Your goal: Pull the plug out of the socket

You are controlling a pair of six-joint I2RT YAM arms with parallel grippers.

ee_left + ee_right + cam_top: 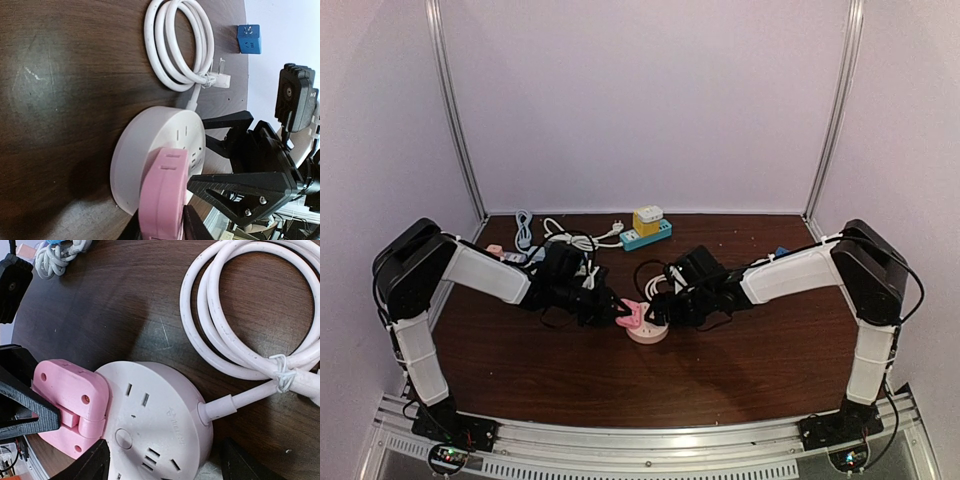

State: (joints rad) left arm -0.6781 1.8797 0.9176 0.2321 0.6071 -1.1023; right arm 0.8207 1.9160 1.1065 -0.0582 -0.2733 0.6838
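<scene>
Dark wooden table (pixel 520 370) under pale booth walls. At its middle, left fingers (pixel 22 412) clamped on the flanks of the pink plug (pixel 70 400), pressed against it as far as the right wrist view shows. Plug seated on the top face of the round white socket (pixel 155 425), at the rim nearest the left arm, most of its flat body overhanging that rim toward the left gripper (pixel 615 312). Long axis seemingly running outward from the socket along the line between the two arms, pins presumably pointing straight down into the face. Right gripper (pixel 165 455) reaching in from the opposite side, fingers spread wide to either flank of the socket; impossible to tell whether pinching it or merely bracketing it. Judged from this: left arm nearer and already on the plug, so a lift straight up off the face rather than a sideways drag, with the socket braced from the right. Farther out, white cord (pixel 240 315) coiled just beyond the socket, lying slack.
</scene>
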